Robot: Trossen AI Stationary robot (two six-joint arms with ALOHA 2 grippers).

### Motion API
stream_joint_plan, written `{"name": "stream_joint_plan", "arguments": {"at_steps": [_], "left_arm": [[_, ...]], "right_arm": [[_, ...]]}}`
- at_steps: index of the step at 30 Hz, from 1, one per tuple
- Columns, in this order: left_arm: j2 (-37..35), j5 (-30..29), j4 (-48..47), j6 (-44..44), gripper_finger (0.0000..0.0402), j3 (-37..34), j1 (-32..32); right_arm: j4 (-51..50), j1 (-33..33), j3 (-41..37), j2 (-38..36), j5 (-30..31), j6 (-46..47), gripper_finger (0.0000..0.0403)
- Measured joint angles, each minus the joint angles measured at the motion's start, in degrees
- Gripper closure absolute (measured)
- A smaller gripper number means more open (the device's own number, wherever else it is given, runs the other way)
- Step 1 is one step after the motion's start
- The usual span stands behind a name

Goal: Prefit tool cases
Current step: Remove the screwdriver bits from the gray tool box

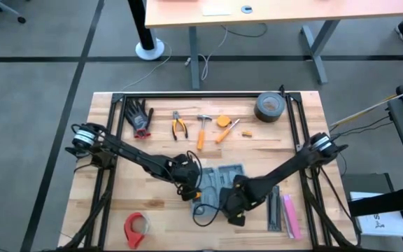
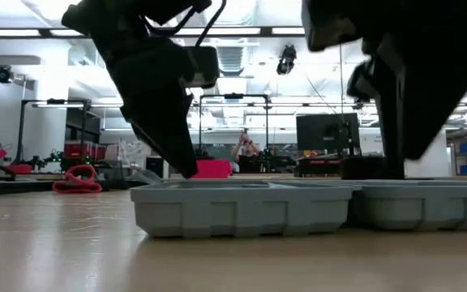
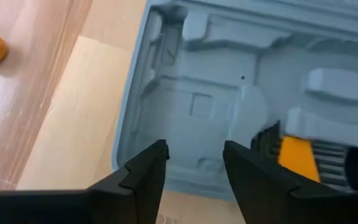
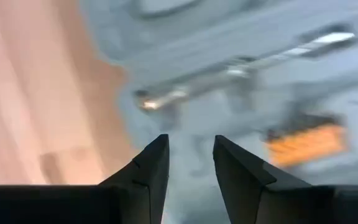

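The blue-grey tool case (image 1: 219, 183) is laid open on the tabletop (image 1: 152, 203) between both arms, its moulded tray showing a yellow-and-black tool (image 3: 303, 155), while the left pincer (image 3: 194, 163) and right pincer (image 4: 191, 155) are held over it, fingers apart, nothing gripped.

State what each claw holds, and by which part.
Nothing is held. The left claw and the right claw both hang open over the case, with nothing between the fingers.
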Motion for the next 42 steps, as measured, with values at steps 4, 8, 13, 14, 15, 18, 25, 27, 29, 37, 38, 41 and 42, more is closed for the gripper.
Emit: {"name": "stream_joint_plan", "arguments": {"at_steps": [4,8,13,14,15,18,25,27,29,37,38,41,42], "left_arm": [[-0.9,0.0,0.2,-0.6,0.0237,0.0,0.0],[-1.1,1.3,0.4,-1.6,0.0234,0.0,0.0],[-1.2,1.8,1.1,-2.4,0.0224,0.0,-0.6],[-1.2,2.2,1.3,-2.5,0.0223,0.0,-0.8],[-1.2,2.6,1.3,-2.8,0.0221,0.0,-0.9],[-1.2,2.8,2.2,-4.2,0.0217,0.0,-1.2],[-1.1,2.6,4.0,-6.3,0.0220,0.0,-1.2],[-1.1,2.6,4.4,-6.2,0.0222,0.0,-1.2],[-1.1,2.6,4.4,-4.8,0.0226,0.0,-1.4],[-1.8,-0.9,-0.9,0.8,0.0242,-0.3,-5.1],[-2.1,-1.9,-1.3,1.3,0.0244,-0.3,-5.8],[-2.8,-4.4,-1.3,2.9,0.0247,-0.5,-7.2],[-2.9,-5.1,-1.3,3.4,0.0247,-0.5,-7.5]], "right_arm": [[-7.7,0.0,1.3,-2.2,5.4,0.3,0.0290],[-11.3,0.0,0.7,-3.6,6.2,-0.3,0.0284],[-12.0,0.0,-0.4,-4.4,7.3,-2.4,0.0289],[-12.2,0.0,-0.7,-4.4,7.6,-2.6,0.0292],[-12.2,-0.1,-0.9,-4.4,7.8,-2.4,0.0294],[-12.1,-1.3,-1.7,-4.4,8.1,1.9,0.0302],[-11.1,-4.0,-2.2,-4.1,8.3,18.0,0.0315],[-11.0,-4.2,-2.3,-3.5,8.3,21.8,0.0317],[-10.2,-4.2,-2.3,-2.5,8.3,23.6,0.0317],[-7.5,-3.9,-2.6,1.1,8.2,28.9,0.0290],[-7.5,-3.9,-2.6,1.3,8.2,29.7,0.0286],[-7.4,-3.9,-2.6,1.4,8.2,32.6,0.0275],[-7.4,-3.9,-2.6,1.4,8.1,33.8,0.0272]]}}
